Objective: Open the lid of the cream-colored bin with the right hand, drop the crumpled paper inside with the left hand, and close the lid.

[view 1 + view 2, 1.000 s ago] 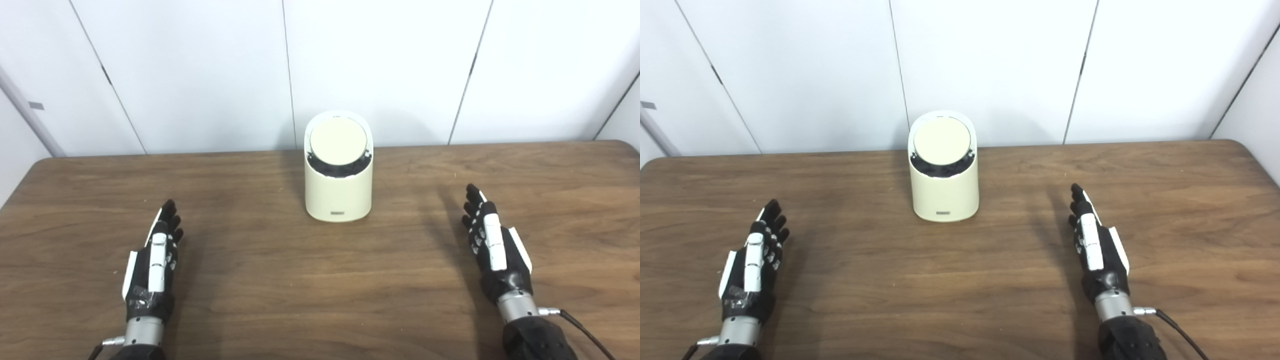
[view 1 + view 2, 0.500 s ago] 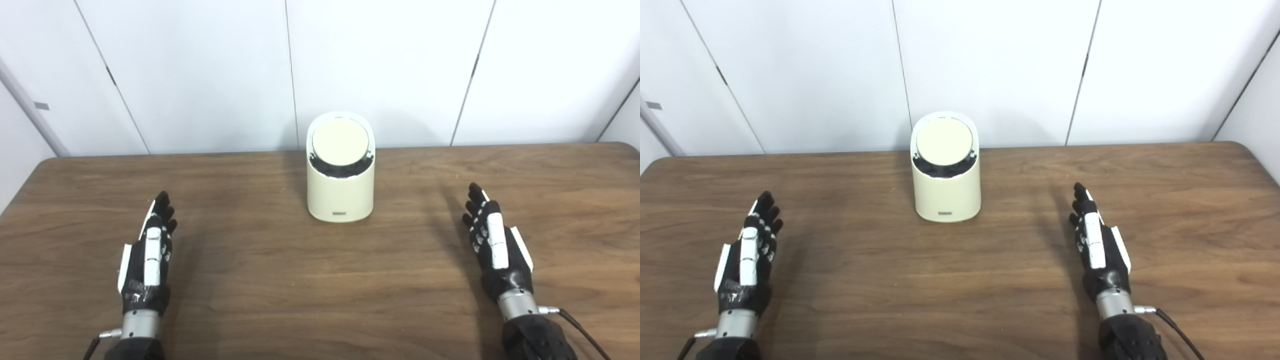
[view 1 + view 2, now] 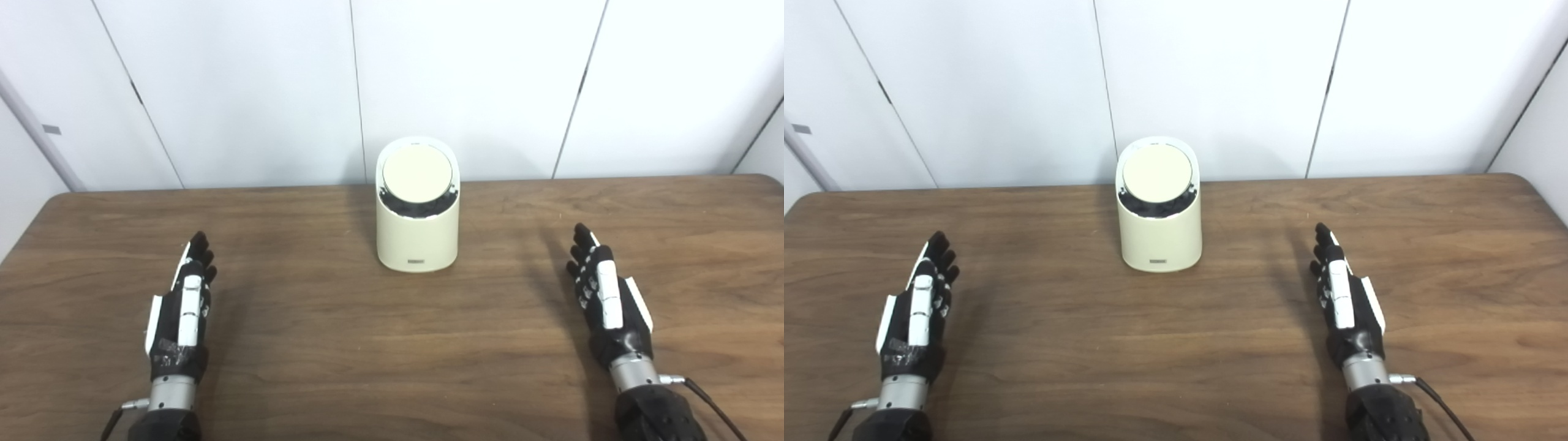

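I am looking down on a brown wooden table (image 3: 343, 343) with a white panelled wall (image 3: 478, 79) standing behind its far edge. The cream-colored bin (image 3: 418, 226) is sitting upright near the middle of the far half of the table, close to the wall. Its round lid (image 3: 418, 173) is tilting toward me, with a dark crescent gap showing under its lower edge, so I am reading it as not fully seated; a small dark label is showing low on the front of the bin.

I am holding the left hand (image 3: 182, 312) well above the near left part of the table, fingers stretched forward and apart, gripping nothing. I am keeping the right hand (image 3: 603, 297) on the near right side in the same way, fingers extended and released, also holding nothing. A thin black cable (image 3: 710, 401) is trailing from the right wrist toward the bottom edge.

Both hands are lying well apart from the bin, one to each side of it, and bare tabletop is lying between each hand and the bin. I am not finding any crumpled paper on the table, and I cannot tell what is lying inside the bin through the dark gap.
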Robot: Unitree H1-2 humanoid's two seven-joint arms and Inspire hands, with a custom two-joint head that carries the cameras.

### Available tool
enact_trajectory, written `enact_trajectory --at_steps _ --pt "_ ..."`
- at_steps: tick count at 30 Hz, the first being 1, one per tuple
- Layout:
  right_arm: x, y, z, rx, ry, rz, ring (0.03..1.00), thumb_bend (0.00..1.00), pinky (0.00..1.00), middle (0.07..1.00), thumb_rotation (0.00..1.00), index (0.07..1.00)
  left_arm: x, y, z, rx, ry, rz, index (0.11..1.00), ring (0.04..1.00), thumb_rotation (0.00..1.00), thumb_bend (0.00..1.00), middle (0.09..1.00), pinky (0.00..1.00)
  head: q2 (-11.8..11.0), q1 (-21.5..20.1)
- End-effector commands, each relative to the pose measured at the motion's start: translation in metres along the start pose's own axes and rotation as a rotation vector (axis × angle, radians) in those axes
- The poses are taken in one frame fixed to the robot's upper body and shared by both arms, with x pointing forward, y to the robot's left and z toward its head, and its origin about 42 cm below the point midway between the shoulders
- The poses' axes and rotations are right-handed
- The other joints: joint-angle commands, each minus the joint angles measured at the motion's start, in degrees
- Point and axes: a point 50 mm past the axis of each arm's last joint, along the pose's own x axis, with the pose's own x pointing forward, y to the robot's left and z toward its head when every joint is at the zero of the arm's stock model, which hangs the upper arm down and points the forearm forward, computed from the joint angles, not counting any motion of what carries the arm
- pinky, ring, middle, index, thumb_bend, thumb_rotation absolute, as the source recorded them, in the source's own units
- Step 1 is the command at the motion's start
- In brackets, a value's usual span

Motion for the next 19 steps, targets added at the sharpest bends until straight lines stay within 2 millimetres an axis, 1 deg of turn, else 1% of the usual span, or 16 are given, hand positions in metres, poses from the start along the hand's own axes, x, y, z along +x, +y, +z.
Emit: enact_trajectory --at_steps 1,5,9,15,19 --pt "0.0097 0.0006 0.0145 0.003 -0.070 0.004 1.000 0.53 1.00 0.989 1.00 0.946 -0.0145 -0.0004 -0.0228 -0.011 0.073 0.015 0.986 1.000 0.90 0.47 1.000 1.00 0.04 -0.07" --pt "0.0108 0.0000 0.0148 0.006 -0.074 0.007 1.000 0.51 1.00 0.994 1.00 0.948 -0.0137 -0.0008 -0.0231 -0.020 0.084 0.015 0.985 1.000 0.90 0.47 1.000 1.00 0.02 -0.09" --pt "0.0118 -0.0004 0.0147 -0.001 -0.075 0.004 1.000 0.52 1.00 0.992 1.00 0.949 -0.0134 -0.0021 -0.0238 -0.039 0.099 0.019 0.987 1.000 0.90 0.47 1.000 1.00 0.01 0.05" --pt "0.0129 -0.0015 0.0141 -0.009 -0.076 0.006 1.000 0.52 1.00 0.990 1.00 0.949 -0.0125 -0.0029 -0.0246 -0.060 0.112 0.018 0.990 1.000 0.87 0.48 1.000 1.00 -0.03 0.06" --pt "0.0133 -0.0026 0.0139 -0.009 -0.079 0.003 1.000 0.52 1.00 0.990 1.00 0.952 -0.0119 -0.0032 -0.0252 -0.063 0.117 0.014 0.992 1.000 0.87 0.46 1.000 1.00 0.01 0.01"
